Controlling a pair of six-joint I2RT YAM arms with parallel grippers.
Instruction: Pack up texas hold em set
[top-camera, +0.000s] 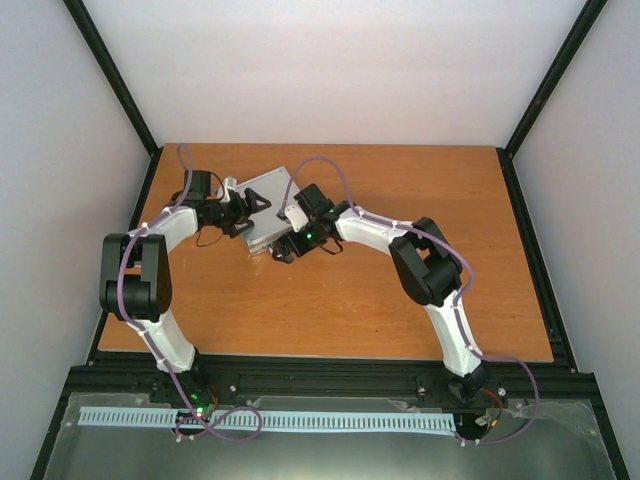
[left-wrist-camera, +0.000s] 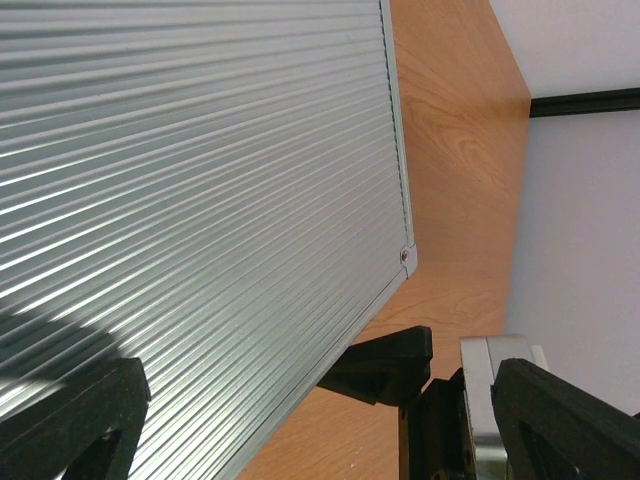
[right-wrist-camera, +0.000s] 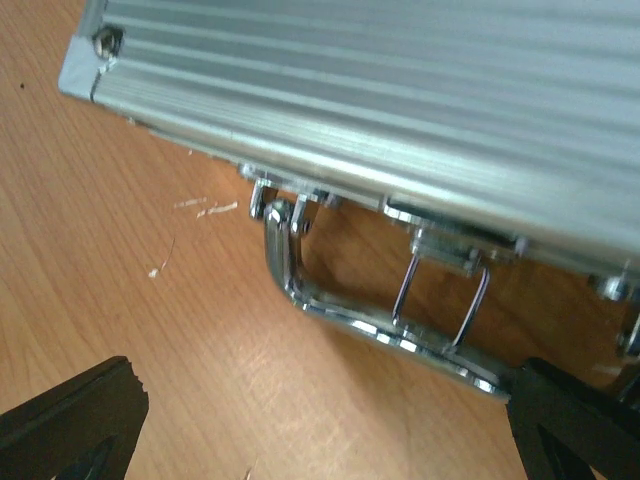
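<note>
The silver ribbed metal case (top-camera: 268, 200) lies shut on the table at the back centre-left. Its lid (left-wrist-camera: 190, 200) fills much of the left wrist view. My left gripper (top-camera: 248, 208) is open at the case's left edge, its fingers (left-wrist-camera: 85, 420) spread wide over the lid. My right gripper (top-camera: 285, 246) is open at the case's near side, just above the table. The chrome handle (right-wrist-camera: 370, 325) and a latch (right-wrist-camera: 450, 245) lie between its fingers (right-wrist-camera: 70, 425) without touching them. Card boxes, chips, dice and disc are out of view.
The wooden table (top-camera: 400, 300) has black rails along its left, right and near edges. White walls close in the back and sides. Part of the right arm's wrist (left-wrist-camera: 480, 395) shows close beyond the case corner in the left wrist view.
</note>
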